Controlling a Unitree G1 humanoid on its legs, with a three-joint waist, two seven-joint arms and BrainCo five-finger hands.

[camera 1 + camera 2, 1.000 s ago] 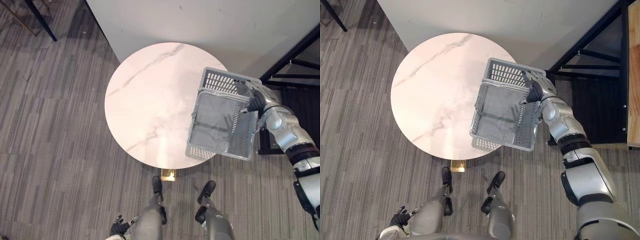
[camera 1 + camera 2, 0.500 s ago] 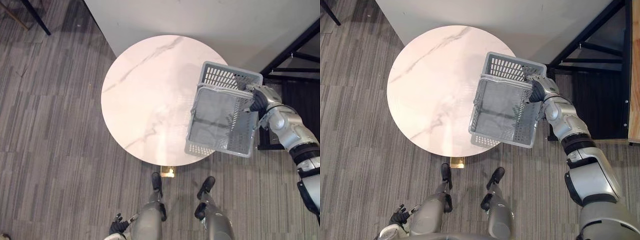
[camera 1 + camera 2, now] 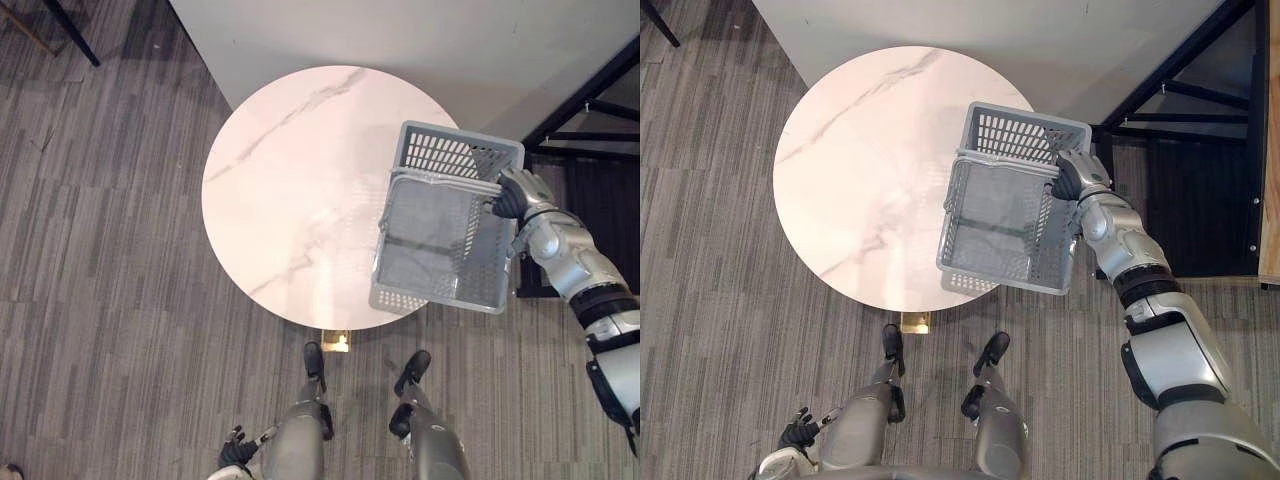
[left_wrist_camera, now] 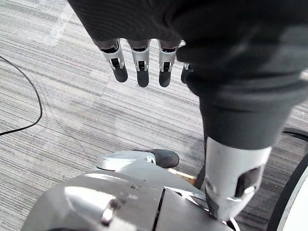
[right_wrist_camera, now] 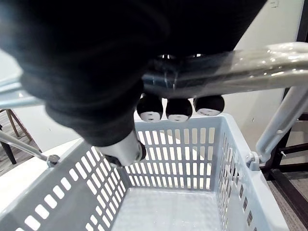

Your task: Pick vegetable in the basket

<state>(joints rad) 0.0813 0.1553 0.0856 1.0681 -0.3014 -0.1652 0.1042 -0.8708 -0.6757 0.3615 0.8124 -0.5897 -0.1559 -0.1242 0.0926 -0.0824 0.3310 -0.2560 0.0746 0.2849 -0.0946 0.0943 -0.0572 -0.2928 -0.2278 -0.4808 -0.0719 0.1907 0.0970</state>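
Basket (image 3: pixel 441 156) | right hand (image 3: pixel 509 197) curled round its handle (image 5: pixel 231 72), arm outstretched over table (image 3: pixel 290 180) edge | left hand (image 4: pixel 139 58) loose

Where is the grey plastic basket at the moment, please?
In the eye views the grey plastic basket is on the right, over the right edge of the round marble table, its handle gripped by the right robot hand.

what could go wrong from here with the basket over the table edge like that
1. The basket still rests on the table, the right hand alone curled round its handle; lifted, it could swing or slip.
2. Part of it juts past the edge of the table, so it might tip off.
3. The left hand hangs open low near the floor, too far to steady it.
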